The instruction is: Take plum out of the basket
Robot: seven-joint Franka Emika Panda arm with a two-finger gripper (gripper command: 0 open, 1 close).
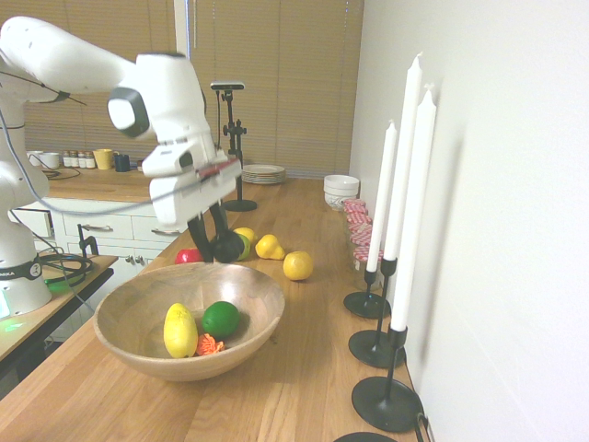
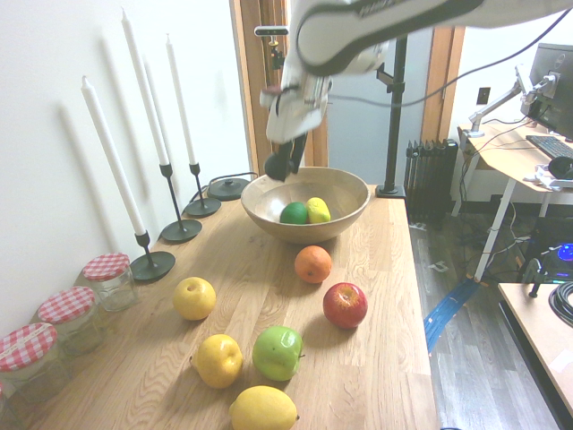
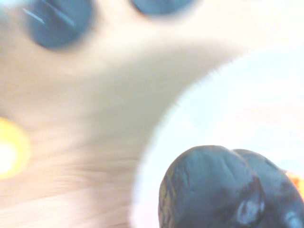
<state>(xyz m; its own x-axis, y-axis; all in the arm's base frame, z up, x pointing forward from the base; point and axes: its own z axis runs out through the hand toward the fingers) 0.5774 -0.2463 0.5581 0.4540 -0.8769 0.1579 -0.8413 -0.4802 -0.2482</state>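
Note:
My gripper (image 1: 222, 247) is shut on the plum (image 1: 230, 247), a small, very dark, glossy fruit. It hangs just above the far rim of the basket (image 1: 138, 313), a wide light-brown wooden bowl. From the other side, the gripper (image 2: 279, 167) holds the plum (image 2: 276, 167) over the basket's (image 2: 345, 210) left rim, clear of the wood. The plum (image 3: 213, 190) fills the lower part of the blurred wrist view. A green lime (image 1: 220, 319), a yellow lemon (image 1: 179, 330) and a small orange thing (image 1: 209, 345) lie in the basket.
Three tall white candles in black holders (image 1: 386, 401) stand along the wall. Beyond the basket lie several loose fruits: an orange (image 2: 313, 264), a red apple (image 2: 345, 305), a green apple (image 2: 277, 352) and yellow ones (image 2: 194, 297). Jars with checked lids (image 2: 107, 278) line the wall.

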